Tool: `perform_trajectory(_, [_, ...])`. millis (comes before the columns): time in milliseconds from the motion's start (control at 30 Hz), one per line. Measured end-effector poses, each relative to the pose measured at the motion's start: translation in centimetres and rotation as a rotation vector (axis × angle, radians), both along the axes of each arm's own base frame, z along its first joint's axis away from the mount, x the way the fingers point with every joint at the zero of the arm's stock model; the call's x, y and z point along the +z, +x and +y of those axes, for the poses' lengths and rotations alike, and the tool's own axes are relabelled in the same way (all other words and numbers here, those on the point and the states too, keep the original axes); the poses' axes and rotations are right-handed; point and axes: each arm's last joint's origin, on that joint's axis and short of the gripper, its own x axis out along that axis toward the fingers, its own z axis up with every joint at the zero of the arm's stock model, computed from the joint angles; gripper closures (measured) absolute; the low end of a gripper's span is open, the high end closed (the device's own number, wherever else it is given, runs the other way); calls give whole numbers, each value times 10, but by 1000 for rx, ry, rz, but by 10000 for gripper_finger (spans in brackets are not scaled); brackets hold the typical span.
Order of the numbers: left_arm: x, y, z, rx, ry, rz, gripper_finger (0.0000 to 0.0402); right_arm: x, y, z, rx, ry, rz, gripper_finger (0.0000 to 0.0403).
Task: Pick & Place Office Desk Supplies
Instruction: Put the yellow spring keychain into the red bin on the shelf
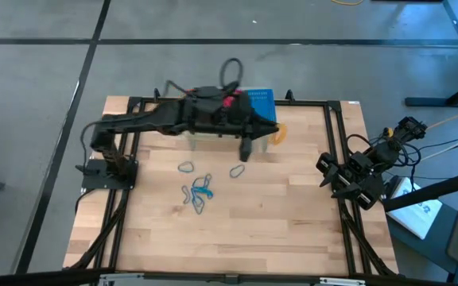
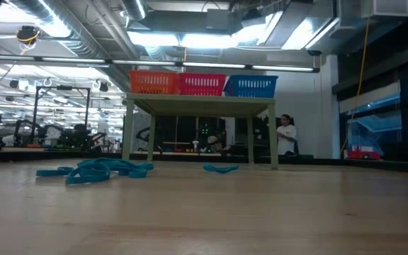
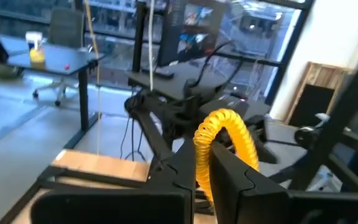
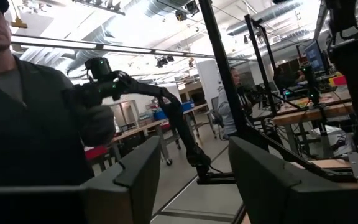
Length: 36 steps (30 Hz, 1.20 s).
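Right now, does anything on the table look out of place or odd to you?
Mainly the blue loops: several lie tangled in a heap mid-table, with two apart nearby. The left tool is shut on a yellow coil. No damage shows.

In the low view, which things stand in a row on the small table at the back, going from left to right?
Orange basket → red basket → blue basket, all side by side on the table.

loops (image 1: 196, 193) mid-table (scattered), baskets (image 2: 201, 84) behind
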Motion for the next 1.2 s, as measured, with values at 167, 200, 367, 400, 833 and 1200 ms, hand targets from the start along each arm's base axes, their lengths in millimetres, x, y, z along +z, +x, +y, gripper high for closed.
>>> perform_trajectory(167, [27,-46,-17,-8,67,3,378,0,0,0,-16,-19,-13,210])
perform_trajectory(200, [29,-53,-19,1,79,15,378,0,0,0,-23,-21,-17,210])
perform_trajectory(367, [31,-84,-28,14,86,54,378,1,0,-1,-51,-27,-34,210])
perform_trajectory(400, [26,-88,-29,20,81,64,378,2,0,-1,-51,-26,-38,211])
perform_trajectory(833, [-90,-119,13,252,-120,-77,378,3,0,-2,-50,-13,-46,211])
perform_trajectory(1200, [-131,-110,60,371,-142,-31,378,3,0,-2,-44,0,-37,211])
